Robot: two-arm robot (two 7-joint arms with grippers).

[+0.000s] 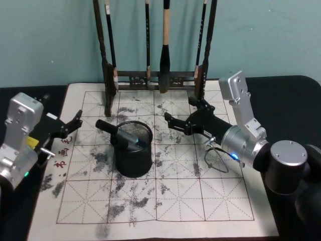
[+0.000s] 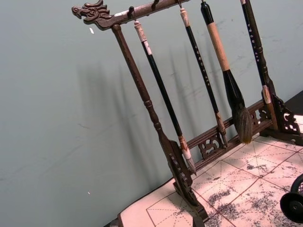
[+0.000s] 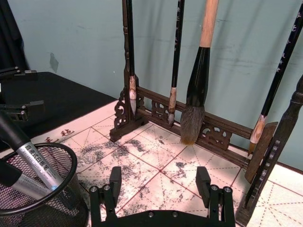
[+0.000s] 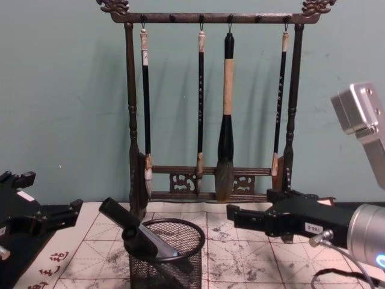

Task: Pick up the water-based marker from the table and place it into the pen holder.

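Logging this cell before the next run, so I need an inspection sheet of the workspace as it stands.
Surface: white felt mat with red grid, grey ink stains, on a dark table.
Job's things: water-based marker leans inside the pen holder, cap up.
Clutter: brush rack with four hanging brushes at the back.
Grippers: left pincer open, at the mat's left edge; right pincer open, right of the holder.
Cables: thin wire loop under the right wrist.
Surroundings: teal wall.
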